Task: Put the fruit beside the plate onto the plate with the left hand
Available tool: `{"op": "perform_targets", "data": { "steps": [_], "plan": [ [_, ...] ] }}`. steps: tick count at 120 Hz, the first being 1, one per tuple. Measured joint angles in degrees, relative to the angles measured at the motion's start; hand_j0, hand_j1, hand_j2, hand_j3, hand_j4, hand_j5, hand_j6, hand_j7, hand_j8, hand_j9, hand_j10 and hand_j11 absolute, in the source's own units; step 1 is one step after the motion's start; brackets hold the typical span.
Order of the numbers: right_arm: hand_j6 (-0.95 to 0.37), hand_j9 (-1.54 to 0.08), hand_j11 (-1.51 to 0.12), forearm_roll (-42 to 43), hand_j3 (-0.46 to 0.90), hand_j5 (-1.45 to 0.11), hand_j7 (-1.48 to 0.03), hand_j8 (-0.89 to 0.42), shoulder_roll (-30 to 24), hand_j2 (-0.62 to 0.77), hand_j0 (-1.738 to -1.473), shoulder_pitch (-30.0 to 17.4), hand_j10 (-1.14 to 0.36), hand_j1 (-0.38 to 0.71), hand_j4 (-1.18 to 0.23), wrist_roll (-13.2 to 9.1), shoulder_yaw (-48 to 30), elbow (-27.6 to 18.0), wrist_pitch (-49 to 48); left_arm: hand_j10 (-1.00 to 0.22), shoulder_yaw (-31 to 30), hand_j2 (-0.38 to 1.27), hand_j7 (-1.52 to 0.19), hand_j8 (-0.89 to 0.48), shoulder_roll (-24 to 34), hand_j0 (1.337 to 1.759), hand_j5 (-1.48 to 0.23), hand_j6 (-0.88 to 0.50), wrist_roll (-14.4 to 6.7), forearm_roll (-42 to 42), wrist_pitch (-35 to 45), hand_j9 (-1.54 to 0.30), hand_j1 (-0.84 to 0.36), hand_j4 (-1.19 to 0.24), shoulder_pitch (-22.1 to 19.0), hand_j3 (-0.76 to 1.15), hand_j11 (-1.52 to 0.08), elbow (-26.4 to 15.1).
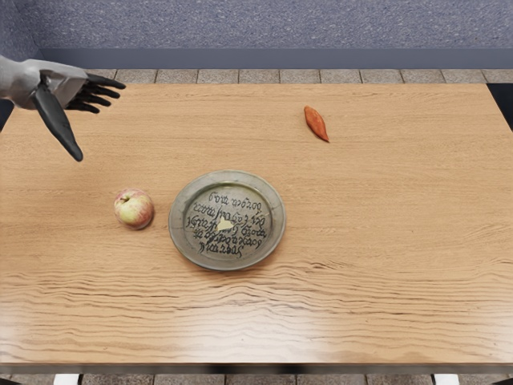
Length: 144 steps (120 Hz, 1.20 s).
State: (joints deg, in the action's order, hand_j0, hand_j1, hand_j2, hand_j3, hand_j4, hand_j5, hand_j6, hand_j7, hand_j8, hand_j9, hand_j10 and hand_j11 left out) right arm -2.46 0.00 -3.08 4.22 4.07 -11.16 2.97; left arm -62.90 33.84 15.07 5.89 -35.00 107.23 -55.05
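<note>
1. Wooden table (385, 241) with a grey inscribed plate (178, 224) near its middle. All positions below are given relative to the plate.
2. Apple (134, 208) sits just left of the plate, close to the rim but not touching it. That's the fruit to move, and it isn't on the plate yet.
3. Orange-red tapered item (316, 123) lies well beyond the plate, up and to the right. It's not the target, so ignore it.
4. Left hand (68, 90) hovers far up-left of the plate with fingers spread and thumb hanging down, holding nothing. Right arm isn't visible.
5. My read of the current step: reach for the apple. Approach from above or from the side facing away from the plate, because the gap to the rim looks too tight for fingers.
6. It's round and smooth, so it will probably roll if nudged. Get the fingers around it before closing.
7. Lift it clear of the rim, carry it over the plate's centre and release low.
</note>
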Motion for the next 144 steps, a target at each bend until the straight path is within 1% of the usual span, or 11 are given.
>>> {"op": "perform_targets", "data": {
  "steps": [45,65,74,78,84,89,94,99,109,126,144],
  "plan": [
    [-0.01,-0.01,-0.01,0.0,0.0,-0.01,-0.01,-0.01,0.0,0.0,-1.658,0.0,-0.01,-0.34,-0.01,0.0,0.0,0.0,0.0,0.0,0.3,0.0,0.0,0.0,0.3,1.658,0.0,0.0,0.0,-0.8,0.0,0.0,0.35,0.0,-0.3,0.0,0.0,0.7],
    [-0.01,-0.01,-0.01,0.0,0.0,-0.01,-0.01,-0.01,0.0,0.0,-1.658,0.0,-0.01,-0.34,-0.01,0.0,0.0,0.0,0.0,0.0,-5.3,0.0,0.0,0.0,-14.3,1.658,0.0,0.0,-0.1,-5.7,0.0,0.0,0.35,0.0,-1.8,0.0,0.0,6.1],
    [-0.01,-0.01,-0.01,0.0,0.0,-0.01,-0.01,-0.01,0.0,0.0,-1.658,0.0,-0.01,-0.34,-0.01,0.0,0.0,0.0,0.0,0.0,-9.9,0.0,0.0,0.0,-16.4,1.658,0.0,0.0,-0.1,-6.2,4.3,0.0,0.35,0.0,-1.2,0.0,0.0,4.0],
    [-0.01,-0.01,-0.01,0.0,0.0,-0.01,-0.01,-0.01,0.0,0.0,-1.658,0.0,-0.01,-0.34,-0.01,0.0,0.0,0.0,0.0,0.0,-11.0,0.0,0.0,0.0,-16.4,1.658,0.0,0.0,-2.5,-4.7,8.9,0.0,0.35,0.0,-0.2,0.0,0.0,1.6],
    [-0.01,-0.01,-0.01,0.0,0.0,-0.01,-0.01,-0.01,0.0,0.0,-1.658,0.0,-0.01,-0.34,-0.01,0.0,0.0,0.0,0.0,0.0,-12.1,0.0,0.0,0.0,-17.8,1.658,0.0,0.0,-9.6,-1.6,16.3,0.0,0.35,0.0,2.1,0.0,0.0,-2.1],
    [-0.01,-0.01,-0.01,0.0,0.0,-0.01,-0.01,-0.01,0.0,0.0,-1.658,0.0,-0.01,-0.34,-0.01,0.0,-0.1,0.0,0.0,0.0,-12.4,0.0,0.0,0.0,-18.1,1.658,0.0,0.0,-14.1,0.2,21.8,0.0,0.35,0.0,7.6,0.0,0.0,-6.9],
    [-0.01,-0.01,-0.01,0.0,0.0,-0.01,-0.01,-0.01,0.0,0.0,-1.658,0.0,-0.01,-0.34,-0.01,0.0,0.0,0.0,0.0,0.0,-12.6,0.0,0.0,0.0,-18.5,1.658,0.0,0.0,-17.2,1.3,26.4,0.0,0.35,0.0,13.2,0.0,0.0,-12.7],
    [-0.01,-0.01,-0.01,0.0,0.0,-0.01,-0.01,-0.01,0.0,0.0,-1.658,0.0,-0.01,-0.34,-0.01,0.0,-0.1,0.0,0.0,0.0,-12.9,0.0,0.0,0.0,-22.6,1.658,0.0,0.0,-19.2,2.1,29.5,0.0,0.35,0.0,14.1,0.0,0.0,-17.1],
    [-0.01,-0.01,-0.01,0.0,0.0,-0.01,-0.01,-0.01,0.0,0.0,-1.658,0.0,-0.01,-0.34,-0.01,0.0,-0.1,0.0,0.0,0.0,-13.1,0.0,0.0,0.0,-33.5,1.658,0.0,0.0,-21.5,3.0,32.7,0.0,0.35,0.0,13.4,0.0,0.0,-22.0],
    [-0.01,-0.01,-0.01,0.0,0.0,-0.01,-0.01,-0.01,0.0,0.0,-1.658,0.0,-0.01,-0.34,-0.01,0.0,-0.1,0.0,0.0,0.0,-12.9,0.0,0.0,0.0,-33.8,1.658,0.0,0.0,-22.7,5.3,37.0,0.0,0.35,0.0,10.0,0.0,0.0,-24.8],
    [-0.01,-0.01,-0.01,0.0,0.0,-0.01,-0.01,-0.01,0.0,0.0,-1.658,0.0,-0.01,-0.34,-0.01,0.0,0.0,0.0,0.0,0.0,-12.2,0.0,0.0,0.0,-33.8,1.658,0.0,0.0,-23.0,10.5,39.9,0.0,0.35,0.0,12.7,0.0,0.0,-27.9]
  ]
}}
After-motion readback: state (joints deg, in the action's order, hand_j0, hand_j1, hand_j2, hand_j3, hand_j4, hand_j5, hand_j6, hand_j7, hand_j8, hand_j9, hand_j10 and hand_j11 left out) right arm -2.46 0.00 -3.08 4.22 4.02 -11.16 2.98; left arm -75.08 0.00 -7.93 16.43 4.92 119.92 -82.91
